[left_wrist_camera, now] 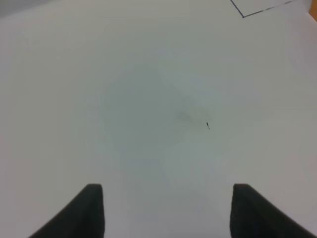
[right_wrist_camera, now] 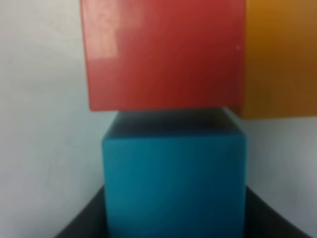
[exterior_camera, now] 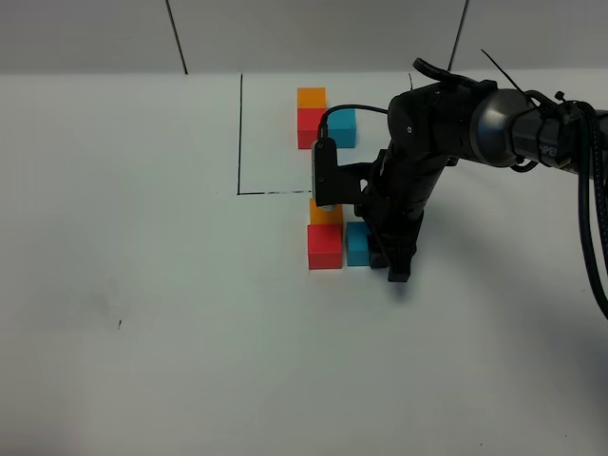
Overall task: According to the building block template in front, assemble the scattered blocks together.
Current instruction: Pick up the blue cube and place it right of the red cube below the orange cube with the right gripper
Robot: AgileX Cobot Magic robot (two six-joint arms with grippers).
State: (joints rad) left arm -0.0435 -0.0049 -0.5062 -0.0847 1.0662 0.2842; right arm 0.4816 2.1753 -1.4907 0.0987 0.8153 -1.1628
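Note:
The template sits inside thin black lines (exterior_camera: 239, 133) at the back: orange cube (exterior_camera: 311, 97), red cube (exterior_camera: 309, 128), teal-blue cube (exterior_camera: 342, 128), in a tight L. In front of the frame lie the loose cubes: orange (exterior_camera: 326, 214), red (exterior_camera: 325, 246) right in front of it, teal-blue (exterior_camera: 357, 244) to the red one's right. My right gripper (exterior_camera: 385, 258) is down at the table, its fingers closed on the teal-blue cube (right_wrist_camera: 173, 183). In the right wrist view a thin shadowed gap shows before the red cube (right_wrist_camera: 163, 54), with the orange cube (right_wrist_camera: 280, 59) beside it. My left gripper (left_wrist_camera: 166, 213) is open and empty.
The white table (exterior_camera: 142, 285) carries a small dark speck (exterior_camera: 120, 325) at the left front, which also shows in the left wrist view (left_wrist_camera: 208, 125). The right arm's black body (exterior_camera: 446, 123) and cables (exterior_camera: 589, 190) hang over the right side. A corner of the drawn frame (left_wrist_camera: 243, 15) shows in the left wrist view.

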